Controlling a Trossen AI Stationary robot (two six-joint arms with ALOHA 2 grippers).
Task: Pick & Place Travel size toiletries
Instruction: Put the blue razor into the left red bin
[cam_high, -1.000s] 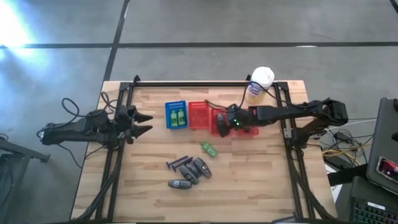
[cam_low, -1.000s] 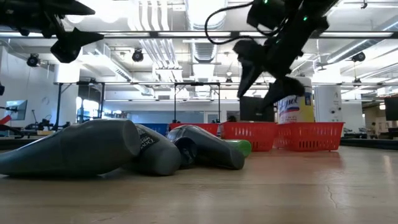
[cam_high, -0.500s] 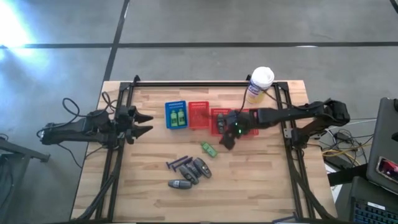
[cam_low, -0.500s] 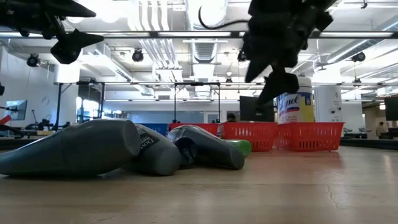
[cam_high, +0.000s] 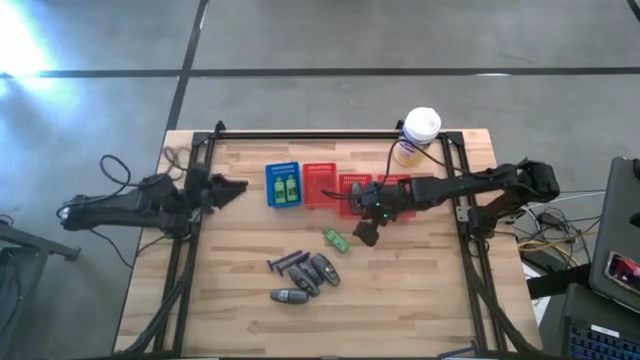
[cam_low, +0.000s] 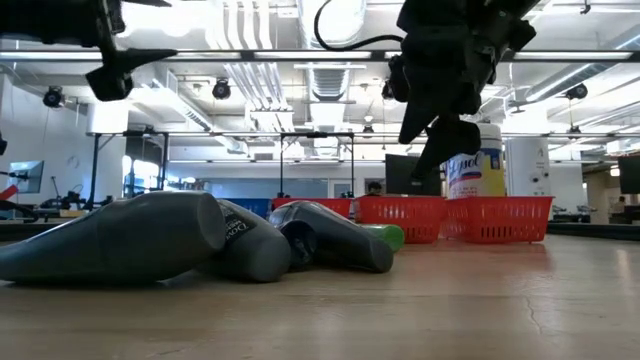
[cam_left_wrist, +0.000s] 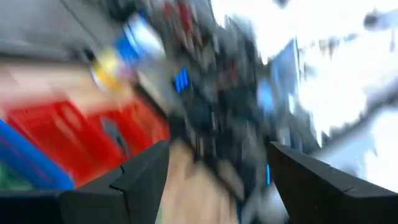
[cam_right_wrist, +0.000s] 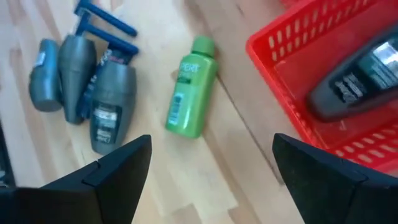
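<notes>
One green bottle (cam_high: 335, 239) (cam_right_wrist: 191, 102) lies on its side on the wood. Several dark grey tubes and little bottles (cam_high: 302, 275) (cam_right_wrist: 93, 87) lie in a heap nearer the near edge, large in the low view (cam_low: 150, 240). Two green bottles sit in the blue basket (cam_high: 283, 185). A dark tube (cam_right_wrist: 354, 81) lies in a red basket (cam_right_wrist: 292, 56). My right gripper (cam_high: 365, 234) (cam_right_wrist: 212, 142) hovers open above the table, just right of the lone green bottle, touching nothing. My left gripper (cam_high: 235, 187) (cam_left_wrist: 217, 149) is open in the air at the left, near the blue basket.
Three red mesh baskets (cam_high: 345, 190) stand beside the blue one along the far half of the table. A yellow canister with a white lid (cam_high: 415, 135) (cam_low: 478, 175) stands at the far right corner. Bare wood lies right of the green bottle and along the near edge.
My right gripper has moved from over the red basket toward the near edge, ending beside the lone green bottle. My left gripper has turned about its wrist while staying in place. The toiletries on the table have not moved.
</notes>
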